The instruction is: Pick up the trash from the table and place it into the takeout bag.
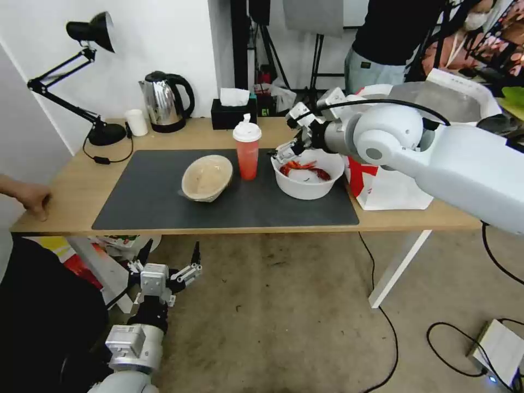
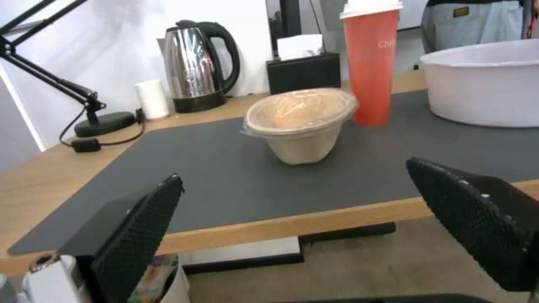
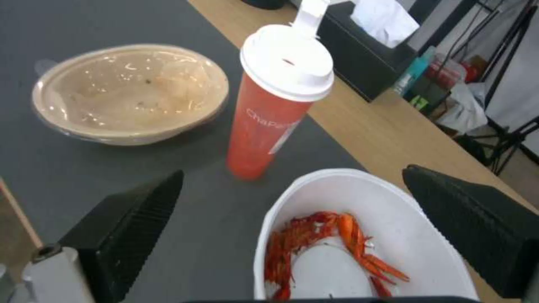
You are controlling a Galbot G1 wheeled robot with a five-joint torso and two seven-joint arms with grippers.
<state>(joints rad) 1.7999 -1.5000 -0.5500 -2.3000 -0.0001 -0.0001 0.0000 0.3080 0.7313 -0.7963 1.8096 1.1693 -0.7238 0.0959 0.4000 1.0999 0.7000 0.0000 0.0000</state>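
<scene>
on the worktop [image 1: 65, 196] all three pieces of trash sit on the dark mat [image 1: 153, 202], so by the look of things nothing has gone into the bag [image 1: 393, 185] yet and the whole job is left. the bag stands at the worktop's right end, just beside the white bowl [image 1: 305, 183], its mouth open upward.

the white bowl with red shells is at the mat's right edge. the right claw [image 1: 285, 152] hangs over its near-left rim, jaws spread, pinching nothing; in the right wrist view the rim lies between the two black fingers [image 3: 129, 227]. a grasp on this bowl looks like the step in hand.

the beige bowl [image 1: 207, 177] sits mid-mat, tilted, apart from the others. the red cup [image 1: 246, 150] stands upright between the two bowls, lid on.

the left claw [image 1: 170, 261] waits below the worktop's front edge, jaws spread and empty, facing the beige bowl.
</scene>
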